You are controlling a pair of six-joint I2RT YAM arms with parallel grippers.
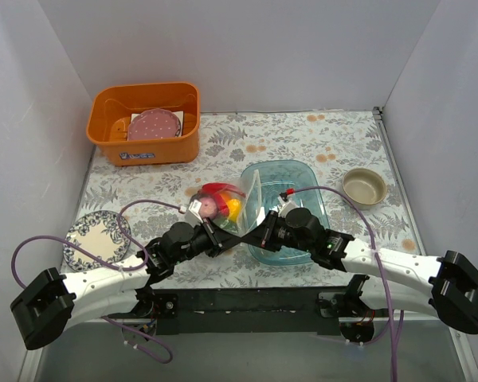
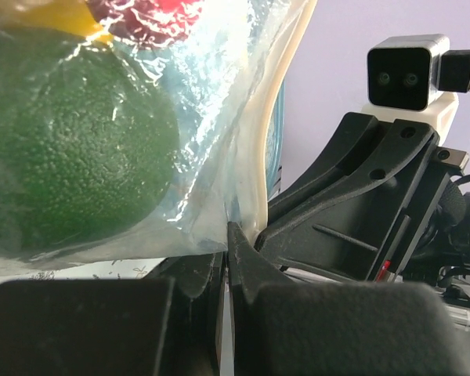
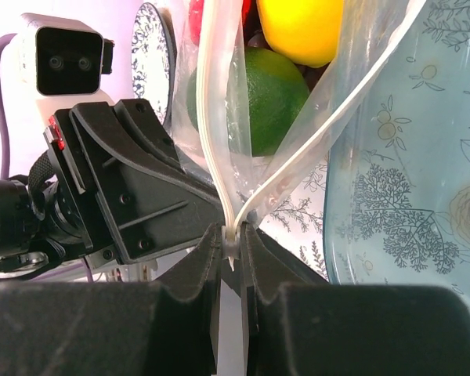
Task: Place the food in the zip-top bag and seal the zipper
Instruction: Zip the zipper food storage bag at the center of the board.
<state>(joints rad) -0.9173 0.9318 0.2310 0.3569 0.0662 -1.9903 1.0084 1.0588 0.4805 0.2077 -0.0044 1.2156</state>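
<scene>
Left gripper (image 2: 229, 235) and right gripper (image 3: 232, 244) both pinch the bag (image 1: 220, 208) of toy food (image 1: 225, 204).

The right gripper is squeezed almost shut on the end of the zipper (image 3: 210, 117). Above its fingers the two strips split apart, so the mouth gapes there. The left gripper is squeezed tight on the clear bag close by, tip to tip with the right one. Inside the bag sit a green fruit (image 2: 70, 157), a yellow lemon (image 3: 301, 27) and a red piece (image 1: 217, 191). The bag is over the worktop (image 1: 303, 135), just left of the blue tray (image 1: 299, 169).
</scene>
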